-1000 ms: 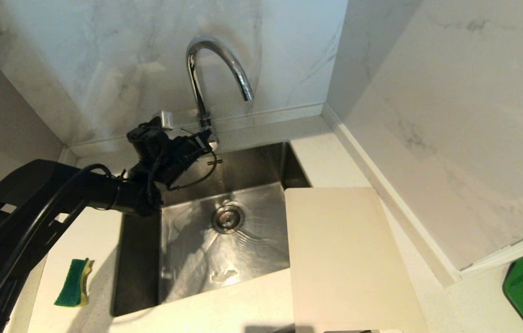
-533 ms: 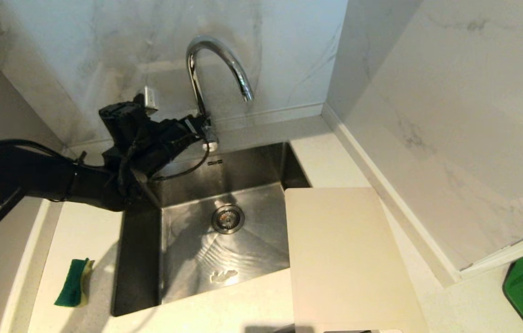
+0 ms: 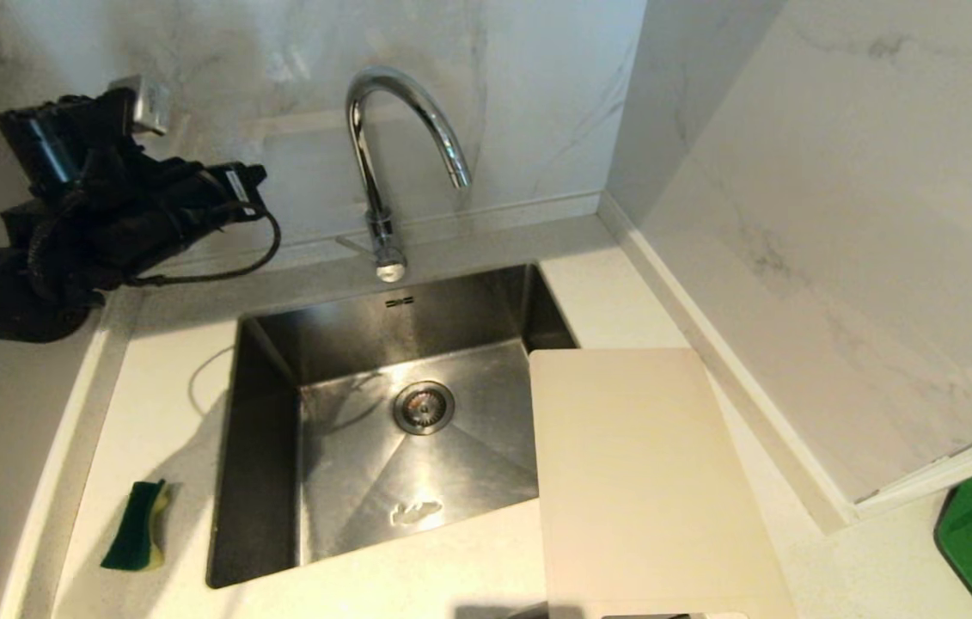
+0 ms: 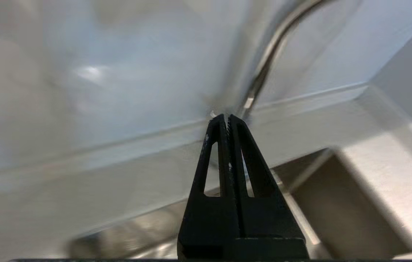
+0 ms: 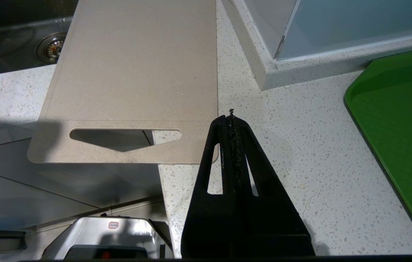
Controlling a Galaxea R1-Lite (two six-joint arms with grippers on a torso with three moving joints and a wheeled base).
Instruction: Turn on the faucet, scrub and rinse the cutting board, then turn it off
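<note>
Nearest, the right gripper (image 5: 230,118) is seen clenched on nothing, parked above the speckled counter (image 5: 300,153) just right of the cutting board's handle end. The cutting board (image 3: 640,481) lies flat on the counter to the right of the sink (image 3: 266,447), its far-left edge reaching over the basin and its near end, with the handle cut-out (image 5: 125,137), jutting past the counter edge. It is judged thin, stiff, light and slippery when wet; the overhanging near edge or the cut-out is where it is best gripped. A sponge (image 3: 137,526) lies near left. Farther back, the faucet (image 3: 382,155) stands behind the sink; no stream is seen. At far left the left gripper (image 4: 227,120) is clenched and empty, well apart from the faucet.
</note>
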